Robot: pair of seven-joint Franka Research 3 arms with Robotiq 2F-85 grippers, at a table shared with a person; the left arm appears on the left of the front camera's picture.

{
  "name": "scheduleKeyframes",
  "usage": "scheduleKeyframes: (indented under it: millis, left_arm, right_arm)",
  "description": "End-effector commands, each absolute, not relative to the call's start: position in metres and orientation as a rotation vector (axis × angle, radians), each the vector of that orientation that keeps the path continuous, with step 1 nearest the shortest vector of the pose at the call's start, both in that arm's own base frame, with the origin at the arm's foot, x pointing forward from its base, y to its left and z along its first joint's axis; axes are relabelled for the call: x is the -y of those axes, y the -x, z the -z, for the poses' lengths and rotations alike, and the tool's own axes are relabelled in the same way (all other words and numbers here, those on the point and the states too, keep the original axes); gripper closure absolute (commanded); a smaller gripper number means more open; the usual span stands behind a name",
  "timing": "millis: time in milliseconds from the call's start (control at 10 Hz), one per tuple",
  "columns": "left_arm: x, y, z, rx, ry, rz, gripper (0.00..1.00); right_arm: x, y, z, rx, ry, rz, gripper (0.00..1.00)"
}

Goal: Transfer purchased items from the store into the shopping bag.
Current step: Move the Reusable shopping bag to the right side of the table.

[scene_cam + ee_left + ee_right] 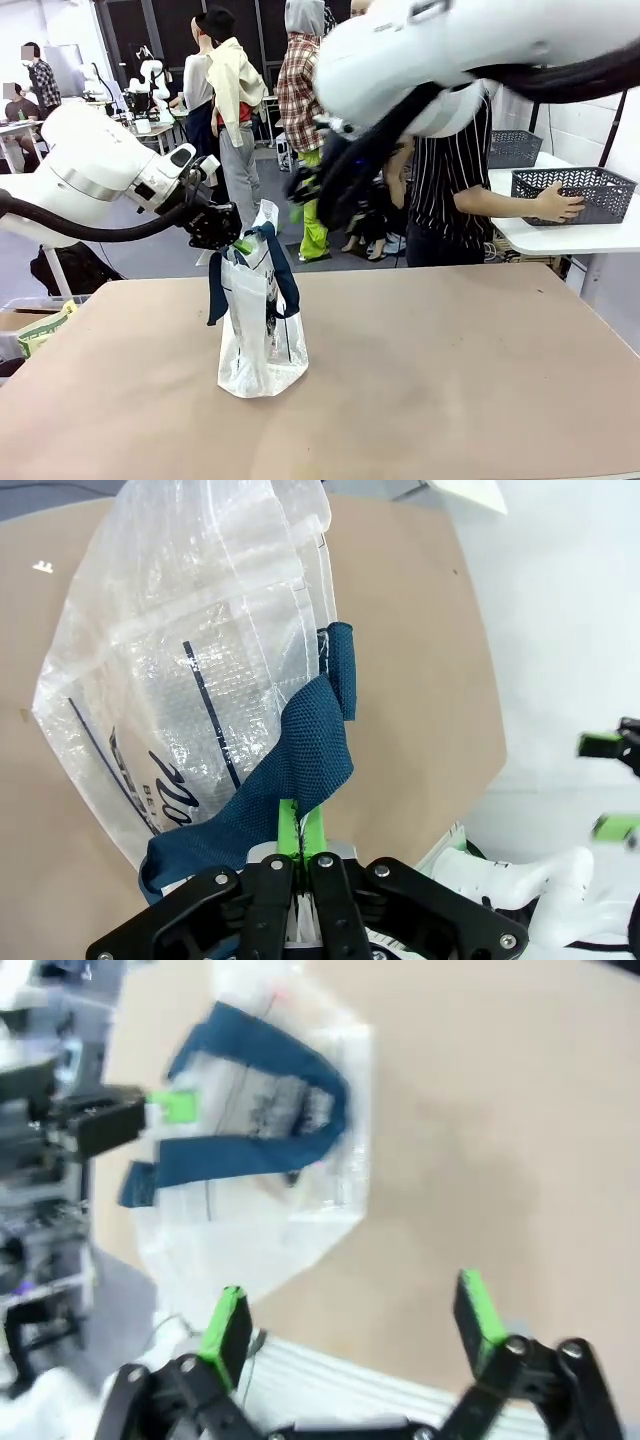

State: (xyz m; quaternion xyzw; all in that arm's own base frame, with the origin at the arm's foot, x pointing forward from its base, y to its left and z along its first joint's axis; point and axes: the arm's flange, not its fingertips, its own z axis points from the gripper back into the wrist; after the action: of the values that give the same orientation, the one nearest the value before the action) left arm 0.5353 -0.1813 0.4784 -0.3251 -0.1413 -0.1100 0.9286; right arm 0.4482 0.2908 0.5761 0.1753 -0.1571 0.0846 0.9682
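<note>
The left claw (300, 830) is pressed together on a navy strap (300, 750) of the bag (262, 330), holding it up at the bag's mouth. The bag stands upright on the counter (450, 370), left of its middle. The right claw (350, 1325) is spread wide, its pads (225, 1325) apart with nothing between them, high above the counter with the bag below it. At a white side table beyond the counter's far right corner, a person's hand (560, 207) rests on the basket (580, 190); its contents cannot be made out.
</note>
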Motion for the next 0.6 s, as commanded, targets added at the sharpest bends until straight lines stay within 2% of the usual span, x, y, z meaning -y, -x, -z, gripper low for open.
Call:
scheduleKeyframes:
  millis: [0, 200, 500]
  left_arm:
    - [0.182, -0.536, -0.483, 0.276, 0.629, 0.217, 1.00]
    - [0.187, -0.539, -0.483, 0.291, 0.620, 0.222, 1.00]
    - [0.190, -0.542, -0.481, 0.294, 0.596, 0.209, 1.00]
  right_arm:
    - [-0.222, -0.427, -0.582, 0.355, -0.233, -0.058, 0.00]
    - [-0.137, -0.425, -0.585, 0.293, -0.136, 0.055, 0.00]
    - [-0.045, -0.410, -0.573, 0.289, -0.124, 0.297, 0.00]
